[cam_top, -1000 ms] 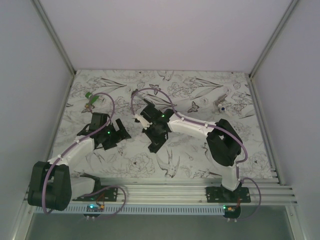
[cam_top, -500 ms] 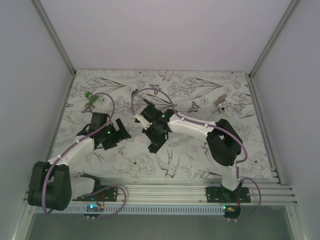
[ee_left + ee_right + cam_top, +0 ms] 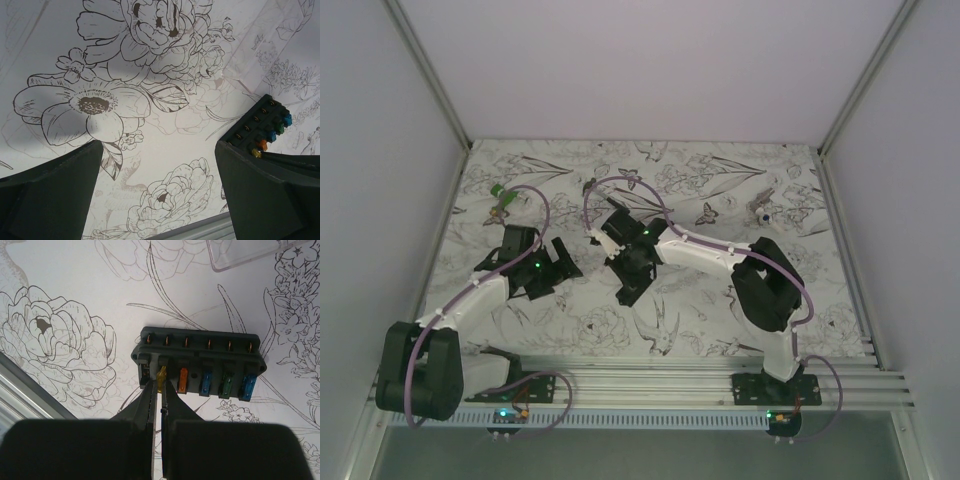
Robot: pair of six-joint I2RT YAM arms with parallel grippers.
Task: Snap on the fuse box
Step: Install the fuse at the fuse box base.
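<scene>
The fuse box (image 3: 200, 352) is a black block lying on the flowered table, with a row of fuses in orange, blue and green. My right gripper (image 3: 161, 386) is shut on a yellow fuse (image 3: 161, 377) that stands at the second slot from the box's left end. In the top view the right gripper (image 3: 625, 268) sits over the fuse box (image 3: 632, 290) near the table's middle. My left gripper (image 3: 159, 150) is open, nothing between its fingers. The fuse box (image 3: 260, 122) shows just beyond its right finger. In the top view the left gripper (image 3: 555, 268) hangs left of the box.
A clear plastic cover (image 3: 245, 252) lies on the table just beyond the box. A small green piece (image 3: 502, 198) sits at the far left and a small pale object (image 3: 760, 212) at the far right. An aluminium rail (image 3: 660, 385) runs along the near edge; walls close both sides.
</scene>
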